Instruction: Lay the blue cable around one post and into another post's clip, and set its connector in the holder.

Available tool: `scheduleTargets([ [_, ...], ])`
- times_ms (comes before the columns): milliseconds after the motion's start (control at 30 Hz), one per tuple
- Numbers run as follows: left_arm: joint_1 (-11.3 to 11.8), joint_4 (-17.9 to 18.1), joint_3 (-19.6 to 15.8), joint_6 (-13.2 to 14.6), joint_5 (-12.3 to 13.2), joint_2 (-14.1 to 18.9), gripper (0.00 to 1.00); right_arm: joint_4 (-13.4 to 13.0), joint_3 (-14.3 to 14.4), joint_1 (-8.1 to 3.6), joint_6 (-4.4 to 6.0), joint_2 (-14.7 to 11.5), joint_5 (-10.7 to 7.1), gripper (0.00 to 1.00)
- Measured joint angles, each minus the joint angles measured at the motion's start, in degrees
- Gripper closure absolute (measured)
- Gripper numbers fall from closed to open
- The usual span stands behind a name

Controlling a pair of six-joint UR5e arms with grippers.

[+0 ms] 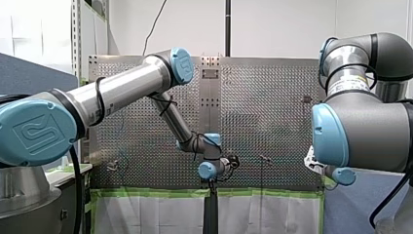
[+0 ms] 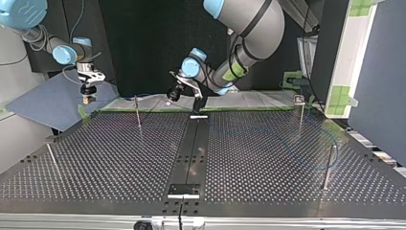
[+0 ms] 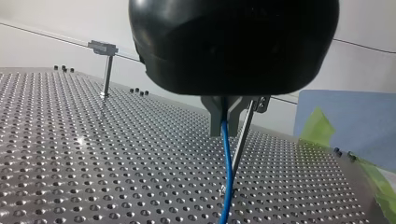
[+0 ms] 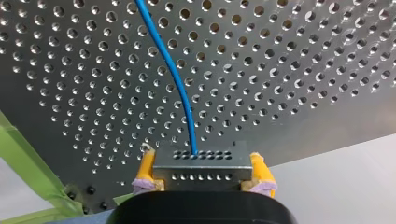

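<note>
In the right wrist view my right gripper (image 4: 201,157) is shut on a grey connector block (image 4: 201,169), its yellow pads (image 4: 145,168) pressed against both sides. The blue cable (image 4: 180,84) leaves the block and runs away over the perforated plate. My left gripper (image 3: 224,123) is shut on the blue cable (image 3: 227,172), which hangs from its grey fingers down to the plate. A thin post (image 3: 243,135) stands just behind it. In the top view my left gripper (image 2: 197,106) hovers over the far middle of the table, and my right gripper (image 2: 86,93) hangs off the far left corner.
Thin posts stand on the table (image 2: 110,158): one far left (image 2: 138,112), one near left (image 2: 52,159), one far right (image 2: 300,112), one near right (image 2: 328,167). A black strip (image 2: 191,153) runs down the middle with a bracket (image 2: 183,190) at its near end. Green tape lines the far edge.
</note>
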Motion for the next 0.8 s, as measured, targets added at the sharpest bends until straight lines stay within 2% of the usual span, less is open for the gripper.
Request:
scheduleTargets([
  [300, 0.14, 0.02, 0.47, -0.94, 0.14, -0.17, 0.99, 1.63, -1.42, 0.1, -0.18, 0.04, 0.0, 1.0],
  [800, 0.28, -2.44, 5.04, -1.43, 0.7, -1.66, 0.99, 3.41, -3.77, 0.14, 0.24, 0.13, -0.33, 1.0],
])
